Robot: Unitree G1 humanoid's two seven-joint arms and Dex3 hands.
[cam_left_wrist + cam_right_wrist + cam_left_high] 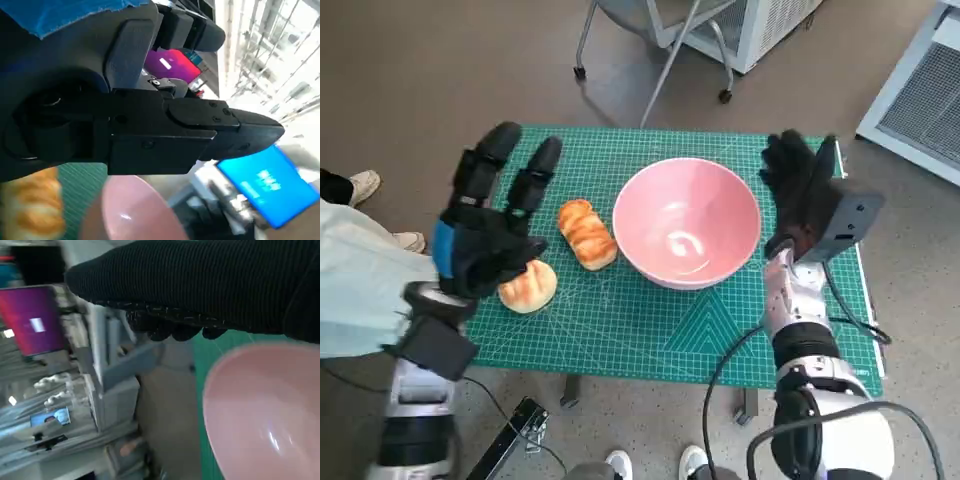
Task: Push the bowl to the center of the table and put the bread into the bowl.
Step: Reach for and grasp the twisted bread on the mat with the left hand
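The left hand [492,228] hovered with fingers spread and empty above a round bread roll [528,286], beside a longer bread [587,233]. The pink bowl [686,222] sat near mat centre; the right hand [802,190], fingers apart, stood just beside its rim.

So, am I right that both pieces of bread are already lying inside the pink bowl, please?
Not quite: the pink bowl is empty. The head view shows the long bread and the round bread on the green mat, on the bowl's left-hand side.
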